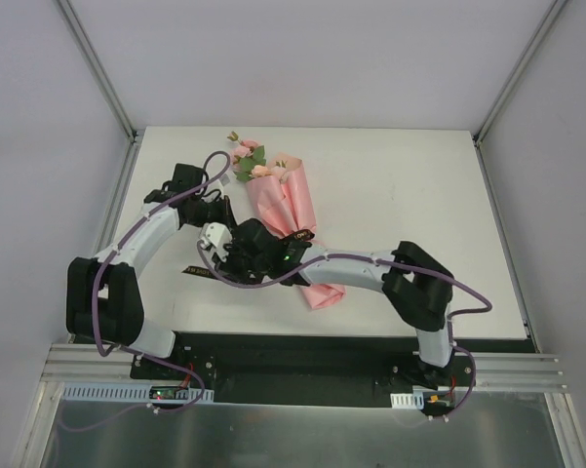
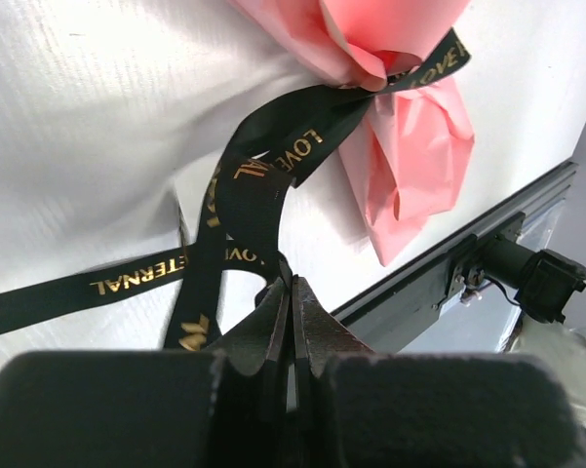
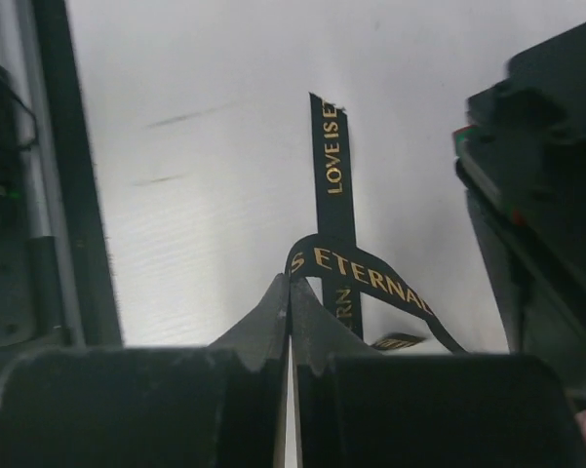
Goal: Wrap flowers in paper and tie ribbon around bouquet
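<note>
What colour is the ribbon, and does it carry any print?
The ribbon is black with gold lettering, clearest in the left wrist view.

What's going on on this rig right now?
Both arms are working the ribbon on the bouquet. It lies on the table wrapped in pink paper, with the flowers poking out the far end. The ribbon goes around the paper's waist. The left gripper and right gripper each have jaws shut on a stretch of it, close together beside the bouquet. I can't tell whether a knot is finished.
</note>
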Robot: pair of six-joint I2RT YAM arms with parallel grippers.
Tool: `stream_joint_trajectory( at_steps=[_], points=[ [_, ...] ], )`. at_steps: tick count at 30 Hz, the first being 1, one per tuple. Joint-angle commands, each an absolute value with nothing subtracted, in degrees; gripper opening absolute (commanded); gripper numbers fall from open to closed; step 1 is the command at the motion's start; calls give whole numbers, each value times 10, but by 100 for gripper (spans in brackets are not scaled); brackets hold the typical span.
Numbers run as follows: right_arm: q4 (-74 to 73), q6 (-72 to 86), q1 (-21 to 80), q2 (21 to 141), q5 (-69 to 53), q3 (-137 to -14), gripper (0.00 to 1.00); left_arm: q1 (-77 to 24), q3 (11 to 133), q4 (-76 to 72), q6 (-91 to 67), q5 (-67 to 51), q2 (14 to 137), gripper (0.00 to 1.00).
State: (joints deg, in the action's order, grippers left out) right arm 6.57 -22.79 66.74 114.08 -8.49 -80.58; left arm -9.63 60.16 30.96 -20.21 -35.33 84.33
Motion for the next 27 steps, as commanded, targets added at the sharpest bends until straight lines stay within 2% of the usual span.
stream_joint_trajectory(
  at_steps=[1, 8, 12, 17, 23, 27],
  points=[
    [95, -136, 645, 1046, -169, -769, 0, -91, 598, 294, -209, -386, 811, 0],
    [66, 13, 578, 981, -402, -730, 0, -116, 584, 254, -244, -407, 802, 0],
    [-28, 29, 530, 915, -424, -670, 0, -151, 582, 213, -279, -401, 808, 0],
    [-208, -14, 473, 783, -362, -604, 0, -186, 591, 145, -328, -382, 826, 0],
    [-398, -68, 405, 696, -250, -628, 0, -205, 613, 86, -378, -380, 857, 0],
    [-460, -98, 361, 669, -198, -650, 1, -221, 656, 83, -387, -388, 892, 0]
  ],
)
